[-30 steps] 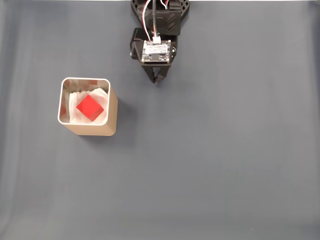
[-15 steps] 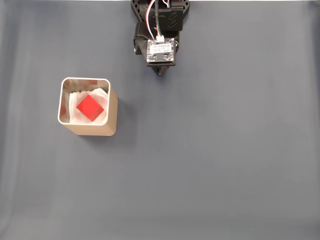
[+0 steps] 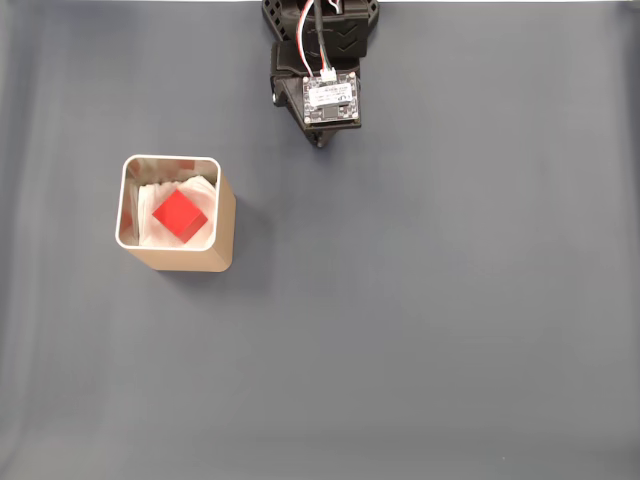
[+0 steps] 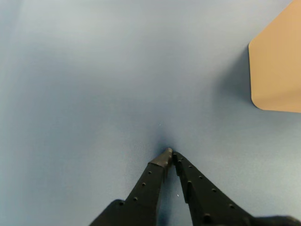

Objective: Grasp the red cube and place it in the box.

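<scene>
The jaws (image 4: 169, 154) are pressing together at the tips in the wrist view, two black fingers (image 4: 146, 186) with small studded holes along them meeting in a point, nothing pinched between them. They are hanging over bare blue-grey bench (image 4: 94, 84), smooth and matte, with a soft dark shadow pooling just under the tips. Their roots are running off the bottom edge of that view, so the rest of the arm is cut off there.

In the fixed view the jaws (image 3: 319, 142) are barely peeking out as a dark point below a small circuit board (image 3: 332, 99), which is covering most of them. Red, white and black wires (image 3: 313, 40) are looping up from the board into the black arm base (image 3: 320, 22), itself cropped by the top edge.

Well apart from the jaws, over on the left of the fixed view, the box (image 3: 226, 222) is standing upright on the bench (image 3: 450, 320): tan walls, rounded corners, a pale grey rim. The red cube (image 3: 179, 214) is sitting inside it, turned corner-on, resting on crumpled white lining (image 3: 150, 192) whose folds are hard to make out. In the wrist view a tan rounded corner of the box (image 4: 277, 70) is showing at the right edge, the rest cut off.
</scene>
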Controlling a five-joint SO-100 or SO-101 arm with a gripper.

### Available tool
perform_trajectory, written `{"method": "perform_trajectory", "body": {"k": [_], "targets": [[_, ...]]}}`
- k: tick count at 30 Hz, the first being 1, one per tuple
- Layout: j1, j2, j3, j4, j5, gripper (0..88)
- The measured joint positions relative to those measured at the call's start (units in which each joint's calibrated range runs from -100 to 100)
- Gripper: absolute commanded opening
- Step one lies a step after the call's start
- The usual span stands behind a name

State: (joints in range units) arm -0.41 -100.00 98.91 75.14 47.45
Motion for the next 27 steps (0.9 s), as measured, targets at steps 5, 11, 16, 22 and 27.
{"method": "perform_trajectory", "body": {"k": [5, 11, 16, 22, 27], "targets": [[0.0, 0.0, 0.0, 0.0, -0.3, 0.8], [0.0, 0.0, 0.0, 0.0, -0.5, 0.8], [0.0, 0.0, 0.0, 0.0, -0.5, 0.8], [0.0, 0.0, 0.0, 0.0, -0.5, 0.8], [0.0, 0.0, 0.0, 0.0, -0.5, 0.8]]}}
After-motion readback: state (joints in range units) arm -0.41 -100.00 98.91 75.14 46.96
